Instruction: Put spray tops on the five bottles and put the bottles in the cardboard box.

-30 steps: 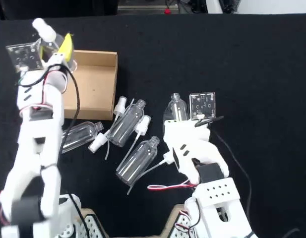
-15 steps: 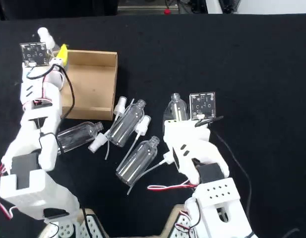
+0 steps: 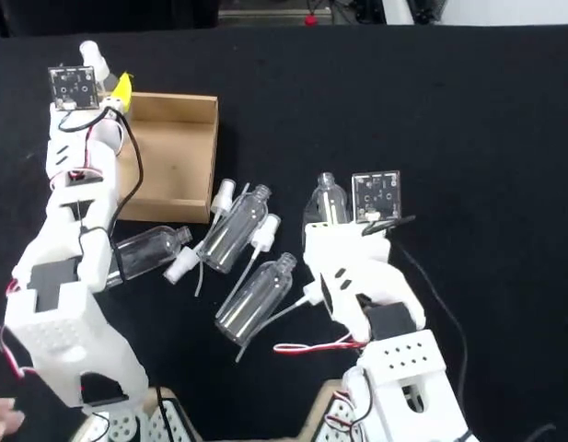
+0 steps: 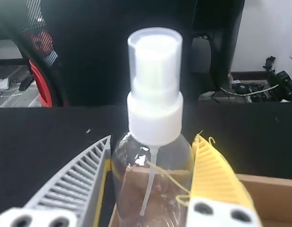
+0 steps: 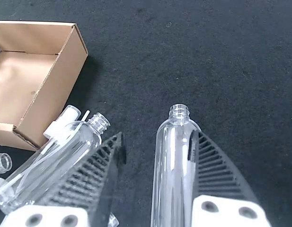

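My left gripper (image 3: pixel 107 85) is shut on a clear bottle (image 4: pixel 153 179) that wears a white spray top (image 4: pixel 154 94). It hangs over the far left corner of the cardboard box (image 3: pixel 173 157). My right gripper (image 5: pixel 155 142) sits near the table's middle, part open around a clear bottle with an open neck (image 5: pixel 176 156), also seen in the high view (image 3: pixel 328 198). Three more open bottles lie between the arms (image 3: pixel 145 253) (image 3: pixel 236 226) (image 3: pixel 258 295). Several loose spray tops with dip tubes (image 3: pixel 224 195) (image 3: pixel 265 235) lie among them.
The box floor (image 5: pixel 27 80) is bare. One lying bottle (image 5: pixel 60 156) and a spray top (image 5: pixel 63 123) rest close beside my right gripper's inner finger. Black cloth stretches free to the right and at the back of the table.
The left arm has swung and stretched out, its wrist shifting slightly while the capped bottle stays by the box's far left corner. The right arm and the lying bottles have not moved.
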`<state>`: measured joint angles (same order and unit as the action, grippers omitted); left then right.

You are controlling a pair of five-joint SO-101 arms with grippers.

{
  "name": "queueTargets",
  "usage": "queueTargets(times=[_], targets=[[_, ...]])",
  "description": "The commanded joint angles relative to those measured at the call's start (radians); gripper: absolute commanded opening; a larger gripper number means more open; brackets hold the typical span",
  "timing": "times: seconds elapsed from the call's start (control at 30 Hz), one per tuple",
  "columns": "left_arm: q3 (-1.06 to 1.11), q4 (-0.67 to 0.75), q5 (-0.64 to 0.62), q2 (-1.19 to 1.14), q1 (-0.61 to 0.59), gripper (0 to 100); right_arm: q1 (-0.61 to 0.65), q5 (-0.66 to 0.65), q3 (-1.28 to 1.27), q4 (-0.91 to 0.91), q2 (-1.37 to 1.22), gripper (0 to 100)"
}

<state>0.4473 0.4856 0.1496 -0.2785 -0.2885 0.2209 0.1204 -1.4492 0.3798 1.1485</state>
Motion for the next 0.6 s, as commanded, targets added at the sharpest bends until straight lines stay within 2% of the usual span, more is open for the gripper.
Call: queueTargets(times=[0.0, 0.13, 0.37, 0.57], targets=[[-0.102, 0.032, 0.006, -0.046, 0.013, 22, -0.017, 0.009, 0.031, -0.031, 0.015, 21.2], [-0.176, 0.035, -0.002, -0.121, 0.022, 22, -0.017, 0.009, 0.031, -0.031, 0.015, 21.2], [-0.232, 0.322, -0.002, -0.292, 0.022, 22, -0.015, 0.009, 0.031, -0.029, 0.015, 21.2], [-0.231, 0.377, -0.003, -0.339, 0.019, 22, -0.015, 0.009, 0.031, -0.026, 0.015, 21.2]])
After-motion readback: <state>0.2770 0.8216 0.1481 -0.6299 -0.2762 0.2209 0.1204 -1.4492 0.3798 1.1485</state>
